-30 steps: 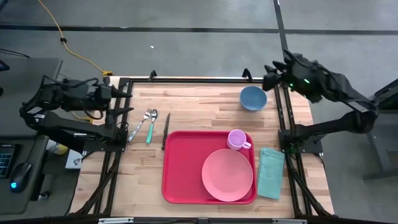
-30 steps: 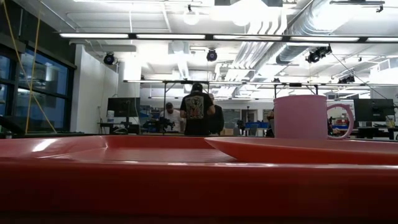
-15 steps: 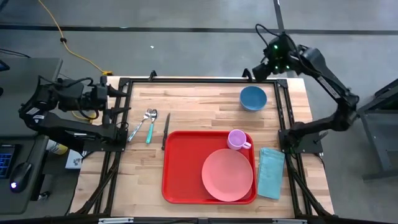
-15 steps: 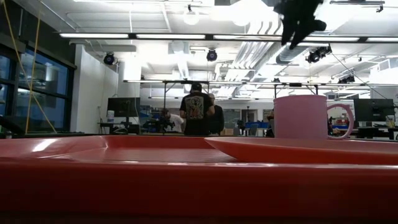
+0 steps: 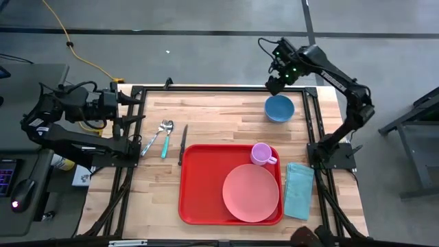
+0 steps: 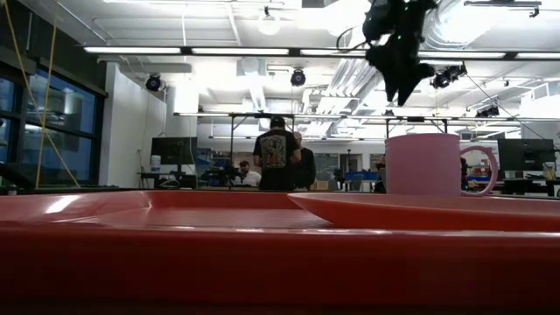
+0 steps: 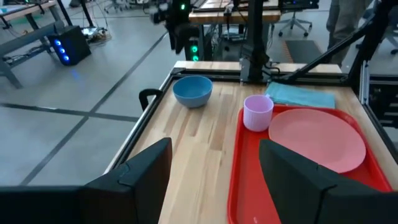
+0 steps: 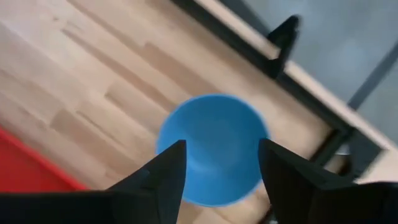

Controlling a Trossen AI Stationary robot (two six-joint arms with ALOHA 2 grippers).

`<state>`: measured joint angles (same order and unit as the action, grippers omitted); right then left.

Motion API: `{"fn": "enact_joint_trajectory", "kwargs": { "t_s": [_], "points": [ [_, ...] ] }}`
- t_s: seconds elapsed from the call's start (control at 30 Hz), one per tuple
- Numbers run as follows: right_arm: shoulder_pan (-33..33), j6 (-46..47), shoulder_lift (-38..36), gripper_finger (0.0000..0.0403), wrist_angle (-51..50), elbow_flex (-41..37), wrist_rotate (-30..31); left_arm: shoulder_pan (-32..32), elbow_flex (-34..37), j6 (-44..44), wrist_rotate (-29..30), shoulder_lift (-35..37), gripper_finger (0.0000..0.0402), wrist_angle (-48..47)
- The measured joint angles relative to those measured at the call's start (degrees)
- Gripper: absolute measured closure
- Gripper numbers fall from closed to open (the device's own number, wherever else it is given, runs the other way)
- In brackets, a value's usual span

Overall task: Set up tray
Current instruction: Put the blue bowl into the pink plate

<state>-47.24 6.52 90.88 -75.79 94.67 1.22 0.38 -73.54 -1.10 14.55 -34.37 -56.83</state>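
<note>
Tray (image 5: 206, 185) fills the low view's lower part; only overhead shows cutlery (image 5: 163, 137).

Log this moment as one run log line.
right hand: open, above blue bowl | left hand: open, waiting at table's left edge | tray: holds plate, cup

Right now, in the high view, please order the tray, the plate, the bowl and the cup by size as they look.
1. tray
2. plate
3. bowl
4. cup

All four differ clearly.
</note>
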Motion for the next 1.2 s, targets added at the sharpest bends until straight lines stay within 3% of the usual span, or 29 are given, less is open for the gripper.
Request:
{"fn": "enact_joint_trajectory", "kwargs": {
  "t_s": [0.13, 0.37, 0.77, 1.2],
  "points": [
    [0.0, 1.4, 2.4, 0.0207, -0.1, 0.0, -3.3, 0.0, 0.0, 0.0, 0.0, 0.0, 0.0128, 0.1],
    [0.3, 5.6, 4.6, 0.0172, -2.4, -0.3, -3.7, 0.0, 0.0, -0.8, 0.0, 0.0, 0.0128, -0.2],
    [4.5, 13.6, 4.8, 0.0164, 13.6, -18.3, -9.9, 0.0, 0.0, -1.9, -1.6, 0.0, 0.0128, -0.3],
    [7.3, 17.9, 4.8, 0.0164, 23.6, -28.9, -7.5, 0.0, 0.0, -1.9, -1.6, 0.0, 0.0128, -0.3]
  ]
}}
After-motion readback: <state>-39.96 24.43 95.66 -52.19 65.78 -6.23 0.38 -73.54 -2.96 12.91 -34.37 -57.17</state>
